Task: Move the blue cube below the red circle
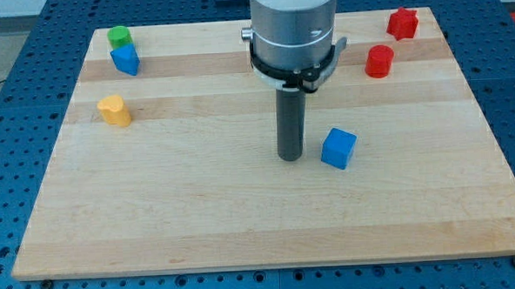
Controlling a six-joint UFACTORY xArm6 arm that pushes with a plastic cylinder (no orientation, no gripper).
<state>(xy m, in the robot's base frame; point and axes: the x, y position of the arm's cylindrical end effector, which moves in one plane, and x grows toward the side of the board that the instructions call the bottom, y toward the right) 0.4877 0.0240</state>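
The blue cube [339, 148] sits on the wooden board [200, 225], a little right of the middle. The red circle block [379, 61] stands toward the view's top right, well above the cube and slightly to its right. My tip [291, 157] rests on the board just left of the blue cube, with a small gap between them.
A red star-shaped block [402, 23] is at the top right corner. At the top left a green block [119, 35] sits against another blue block [125, 60]. A yellow block [114, 110] lies below them at the left.
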